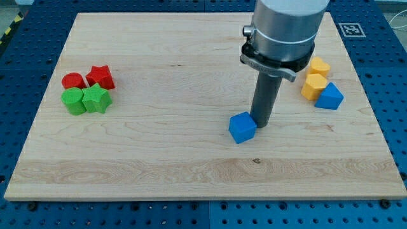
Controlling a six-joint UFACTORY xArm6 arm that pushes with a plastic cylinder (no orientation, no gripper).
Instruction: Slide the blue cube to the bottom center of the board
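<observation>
The blue cube (pixel 242 127) lies on the wooden board (pixel 191 165), a little right of centre and below the middle. My tip (pixel 260 124) rests on the board right against the cube's right side, touching or nearly touching it. The dark rod rises from there to the grey arm body at the view's top.
At the view's left sit a red cylinder (pixel 73 81), a red star (pixel 100 77), a green cylinder (pixel 74 101) and a green star (pixel 96 99), packed together. At the right sit two yellow blocks (pixel 318 67) (pixel 313 86) and a blue triangular block (pixel 329 97).
</observation>
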